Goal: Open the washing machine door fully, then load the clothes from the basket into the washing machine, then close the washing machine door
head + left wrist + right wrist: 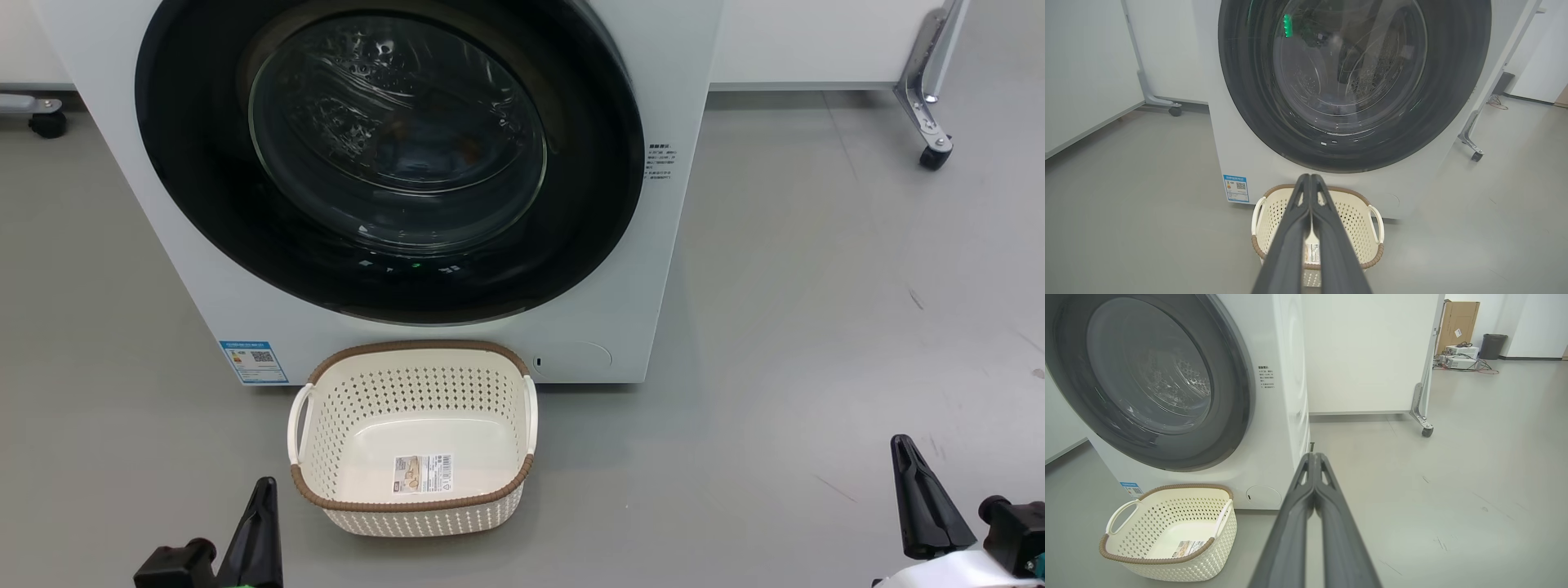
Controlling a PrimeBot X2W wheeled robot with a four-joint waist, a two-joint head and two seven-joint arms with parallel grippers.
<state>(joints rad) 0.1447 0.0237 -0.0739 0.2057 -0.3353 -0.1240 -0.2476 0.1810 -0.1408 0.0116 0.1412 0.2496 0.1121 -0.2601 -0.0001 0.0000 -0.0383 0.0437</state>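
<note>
Cream-white basket (424,523) stands before the shut washing machine door (188,163). Left hand (1310,177) and right hand (1314,455) are closed, gripping nothing.

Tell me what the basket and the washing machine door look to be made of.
Basket: likely moulded plastic, matte cream, judging by the even punched holes; its brown rim looks woven but is probably plastic too. Washing machine door: clear glass centre, bulging and see-through, inside a wide glossy black ring, probably plastic, that carries reflections.
</note>
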